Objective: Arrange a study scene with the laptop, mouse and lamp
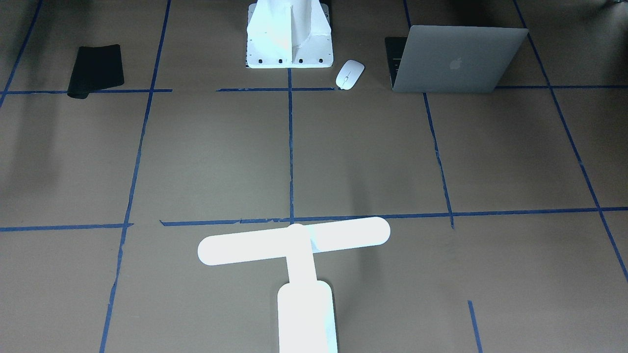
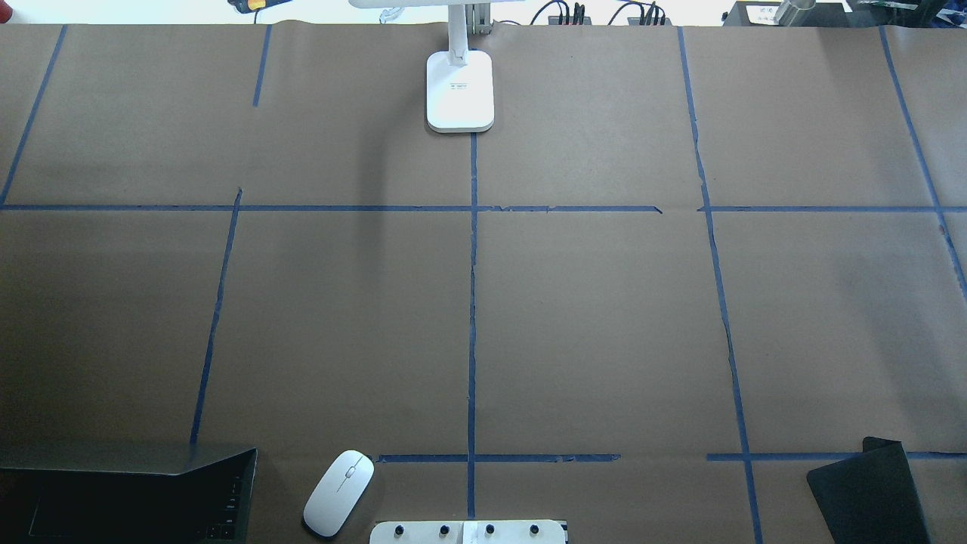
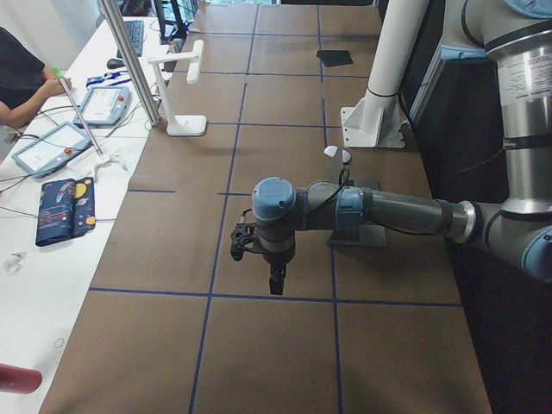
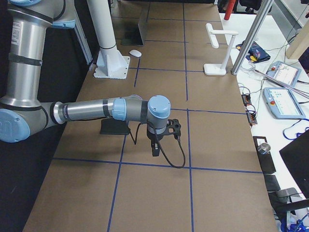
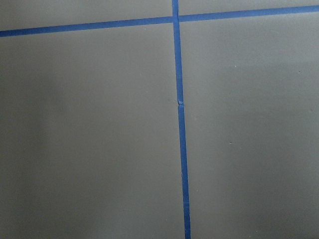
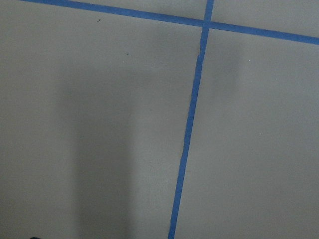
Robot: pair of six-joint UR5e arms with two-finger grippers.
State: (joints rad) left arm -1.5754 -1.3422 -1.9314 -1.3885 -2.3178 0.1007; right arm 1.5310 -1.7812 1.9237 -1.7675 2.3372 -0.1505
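Overhead exterior, laptop (image 2: 151, 499): at 8 o'clock on the table, on the robot's left; open, with the lid raised and the keys toward the robot.
Mouse (image 2: 338, 493): at 3 o'clock of the laptop, near it but apart, lying at a slant.
Lamp (image 2: 460, 91): at 12 o'clock by the far edge, upright and unlit.
Step in hand: I judge this to be the start; nothing is held and the three items sit well apart.
Doing it well: grip the laptop by its base edge, not the tilted lid, and slide it rather than lift it. Pinch the mouse across its narrow sides, since it is low and glossy.
Looks: the laptop is slim and silver-grey with dark keys. The mouse is a white oval with a thin grey centre line. The lamp has a white bar head, a narrow arm and an oblong base.
Left gripper (image 3: 275, 278): hangs over bare paper; I cannot tell whether its fingers are spread or together.
Right gripper (image 4: 155, 147): the same, over bare paper near the mat (image 2: 869, 491); cannot tell.
Pedestal (image 2: 468, 532): at 6 o'clock.
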